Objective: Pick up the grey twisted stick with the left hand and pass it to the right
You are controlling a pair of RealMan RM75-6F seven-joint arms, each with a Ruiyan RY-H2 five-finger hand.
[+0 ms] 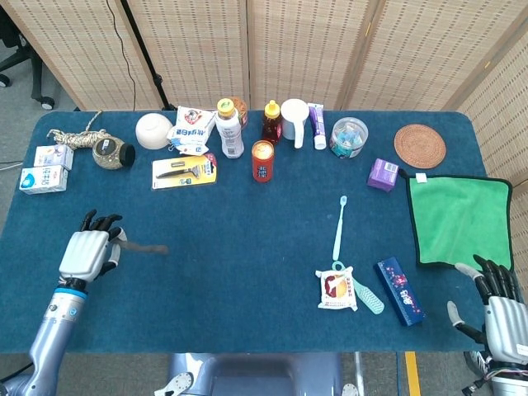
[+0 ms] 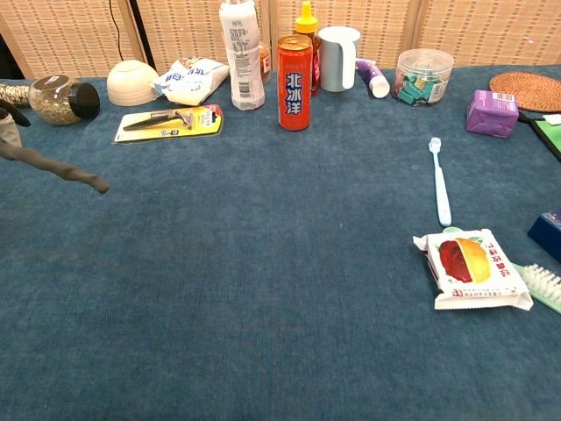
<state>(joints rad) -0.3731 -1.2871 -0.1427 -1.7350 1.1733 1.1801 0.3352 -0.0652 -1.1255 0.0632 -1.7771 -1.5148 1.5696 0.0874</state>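
Blue table (image 1: 247, 231) full of stuff. My left hand (image 1: 86, 252) holds grey twisted stick (image 1: 144, 247) by one end; might slip. Right hand (image 1: 500, 307) far off, fingers spread, holding nothing.

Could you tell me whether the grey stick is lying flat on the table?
No, the left hand holds the grey stick raised above the table.

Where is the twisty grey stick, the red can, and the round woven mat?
grey twisted stick (image 1: 145, 247), head view, middle of its free length.
red drink can (image 2: 294, 83), chest view, its printed side.
round woven mat (image 1: 419, 146), head view, its centre.
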